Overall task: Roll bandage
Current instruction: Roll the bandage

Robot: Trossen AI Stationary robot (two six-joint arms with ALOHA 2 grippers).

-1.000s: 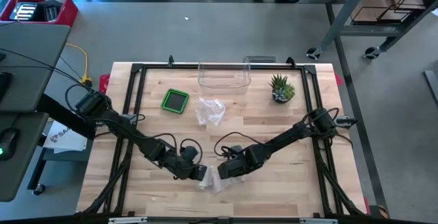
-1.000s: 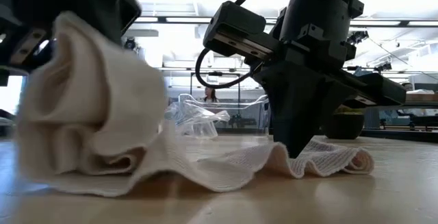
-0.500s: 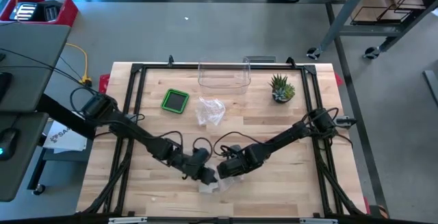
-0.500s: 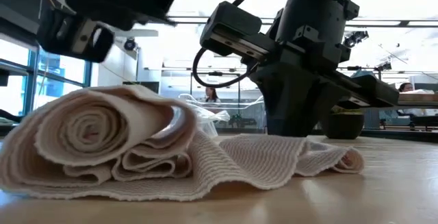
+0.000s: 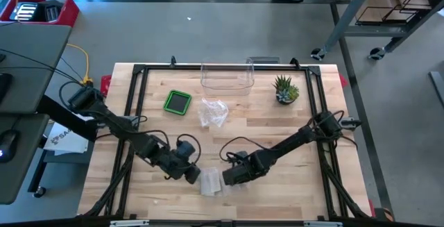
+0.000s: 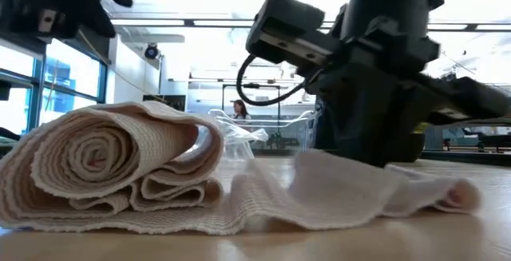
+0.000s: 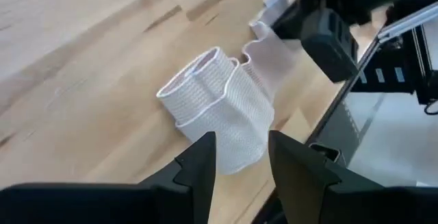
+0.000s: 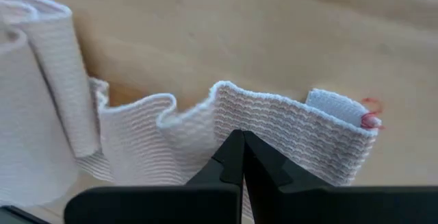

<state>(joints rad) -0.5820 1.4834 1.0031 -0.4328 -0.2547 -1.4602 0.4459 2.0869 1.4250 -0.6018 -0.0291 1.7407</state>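
Just ahead of left gripper (image 7: 238,157) – fingers parted, holding nothing – roll (image 7: 217,107) is lying; right gripper (image 8: 241,157) is pinching tail (image 8: 287,128) shut

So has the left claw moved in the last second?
Yes. The left gripper has let go and pulled back from the bandage, toward the table's left frame rail.

My two arms are matte black, jointed in boxy segments, with thin black cables looping loosely off their wrists. Each of my jaws ends in two dark, wedge-shaped, pointed fingers.
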